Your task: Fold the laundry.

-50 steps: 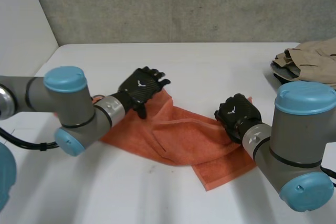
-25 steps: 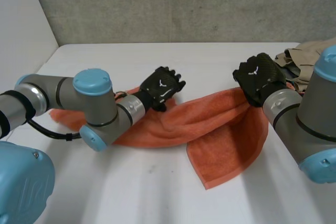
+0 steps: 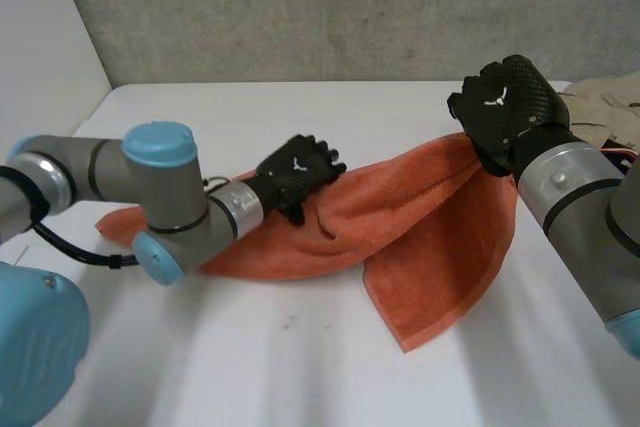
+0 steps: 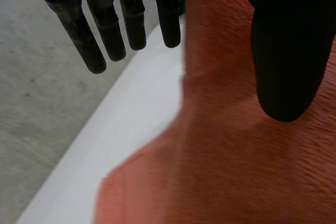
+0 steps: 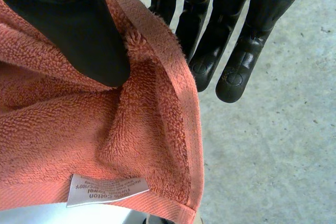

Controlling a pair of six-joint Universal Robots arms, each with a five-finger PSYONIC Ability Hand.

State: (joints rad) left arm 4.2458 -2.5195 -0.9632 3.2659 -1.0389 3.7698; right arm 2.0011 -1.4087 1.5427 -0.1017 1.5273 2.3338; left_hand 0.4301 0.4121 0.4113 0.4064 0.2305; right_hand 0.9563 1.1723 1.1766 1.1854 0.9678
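Note:
An orange towel [image 3: 400,212] lies stretched across the middle of the white table [image 3: 300,357]. My left hand [image 3: 297,172] rests on its upper edge near the middle, fingers [image 4: 107,19] straight and reaching past the cloth, thumb [image 4: 289,51] over the towel [image 4: 236,156]. My right hand [image 3: 510,107] is raised at the right and holds the towel's lifted end. In the right wrist view its thumb [image 5: 73,19] pinches the hem [image 5: 173,108] against the fingers [image 5: 252,35], with a white label [image 5: 107,189] below. The far end of the towel trails behind my left arm.
A heap of beige clothes [image 3: 610,107] lies at the table's far right edge, just behind my right hand. A grey wall [image 3: 300,7] runs along the back of the table. One flap of the towel hangs forward toward the table's front [image 3: 430,297].
My right hand has risen and moved back and to the right, pulling its end of the towel up and drawing the cloth taut. My left hand shifted slightly right along the towel.

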